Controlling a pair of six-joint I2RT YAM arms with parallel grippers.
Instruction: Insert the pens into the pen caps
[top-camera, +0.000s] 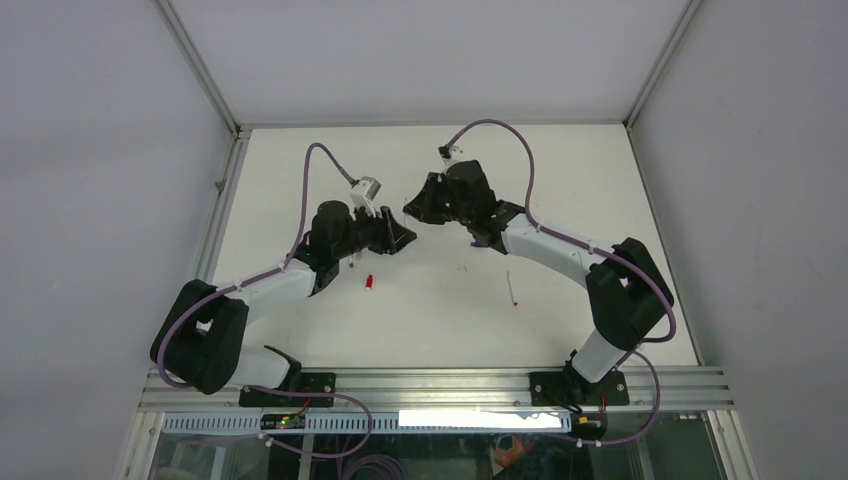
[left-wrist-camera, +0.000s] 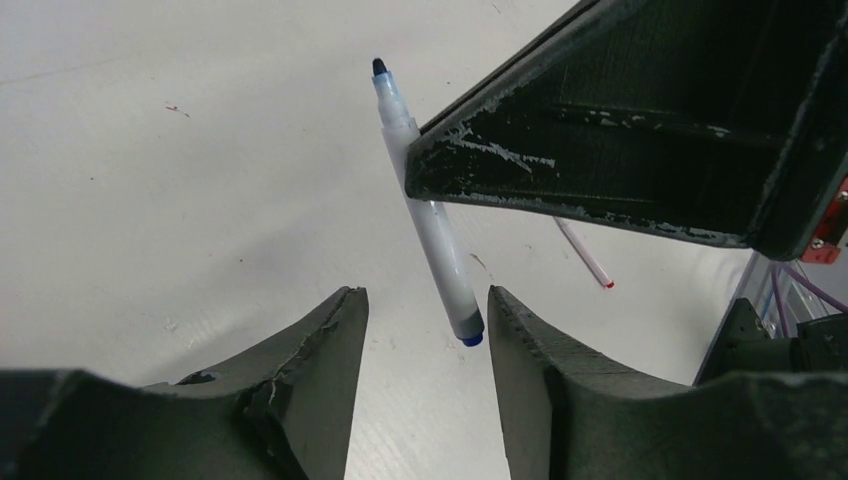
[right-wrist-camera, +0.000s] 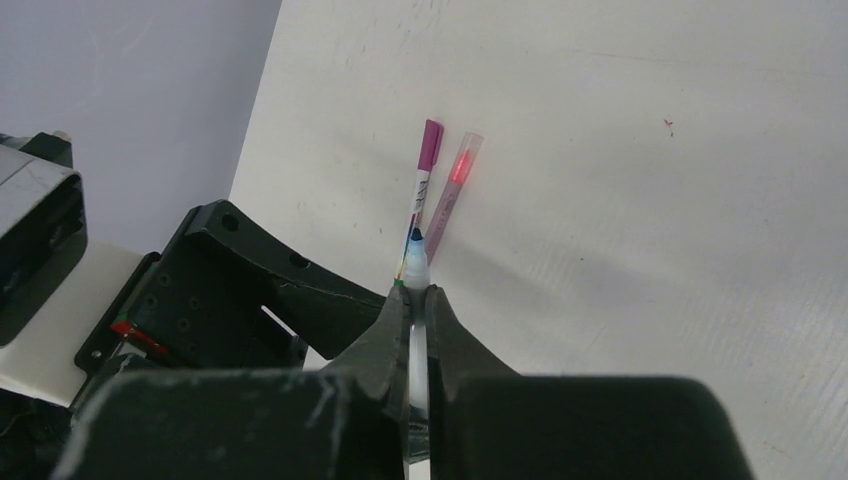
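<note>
Pinching pen (left-wrist-camera: 435, 240): right gripper (right-wrist-camera: 418, 292), angled inward.

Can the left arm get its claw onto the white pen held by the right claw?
Likely yes: the left claw is open around the free end of the white blue-tipped plastic pen, nothing intervening; the right claw grips it nearer the tip.

Four pens are present: one white pen with a blue tip (left-wrist-camera: 430, 230), one white pen with a magenta end (right-wrist-camera: 424, 178), one pale pink pen (right-wrist-camera: 452, 190) and one thin red-tipped pen (top-camera: 512, 288). One loose red cap (top-camera: 369, 282) lies on the bench (top-camera: 440, 320). Two arms are fitted, each with one tool: the left tool (left-wrist-camera: 425, 293) and the right tool (right-wrist-camera: 420, 292).
</note>
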